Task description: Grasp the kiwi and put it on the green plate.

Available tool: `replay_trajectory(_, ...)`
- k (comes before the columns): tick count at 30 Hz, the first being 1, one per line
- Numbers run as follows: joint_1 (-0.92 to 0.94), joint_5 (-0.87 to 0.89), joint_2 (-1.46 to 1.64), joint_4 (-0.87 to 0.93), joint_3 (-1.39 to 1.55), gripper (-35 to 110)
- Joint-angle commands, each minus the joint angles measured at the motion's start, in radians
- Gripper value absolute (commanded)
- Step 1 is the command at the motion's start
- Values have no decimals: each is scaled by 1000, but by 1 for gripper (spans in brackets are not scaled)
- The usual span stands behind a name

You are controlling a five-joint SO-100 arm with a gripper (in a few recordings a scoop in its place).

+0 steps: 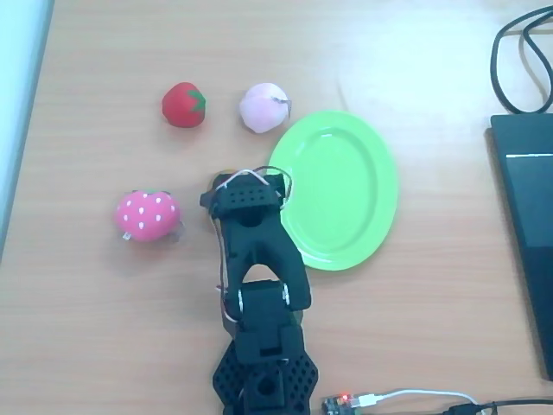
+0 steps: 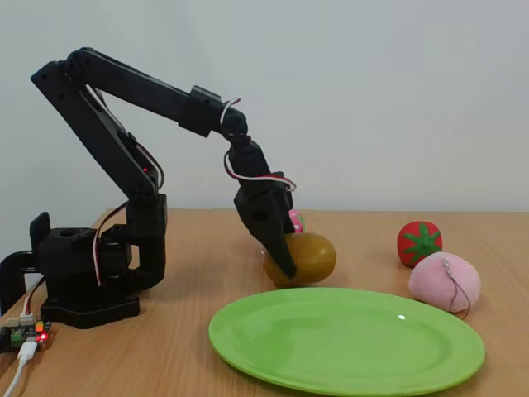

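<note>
Two views give us the scene. From overhead we see the black two-finger gripper [image 1: 226, 183] at the end of the black arm, reaching up the picture over the light wooden table [image 1: 432, 328]; its own body hides its fingertips and nearly all of the small golden-brown egg-shaped toy kiwi [image 1: 224, 174], of which only a sliver peeks out beside the gripper's upper left edge. The large lime-green oval plastic plate [image 1: 346, 186] lies just right of the gripper. A pink white-dotted toy strawberry [image 1: 147, 213] sits to the left, a red toy tomato [image 1: 184, 105] and a pale pink toy peach [image 1: 263, 107] further up the picture.

From the fixed view at the side we see the gripper [image 2: 281, 252] pointing down, one black finger [image 2: 279, 248] lying across the kiwi's [image 2: 307, 258] left part. The kiwi rests on the table just behind the plate [image 2: 347, 343], not on it. We cannot tell whether the jaws are clamped on the fruit or merely around it. The peach [image 2: 445, 281] and the red tomato [image 2: 419, 243] stand at the right.
</note>
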Motion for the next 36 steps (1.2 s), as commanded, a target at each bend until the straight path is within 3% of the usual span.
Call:
replay_trajectory(1,-20,-2,48,11,-57,26)
replay_trajectory(18,123,78,77,31,-173,27)
replay_trajectory(36,456,474,28,77,-101,28)
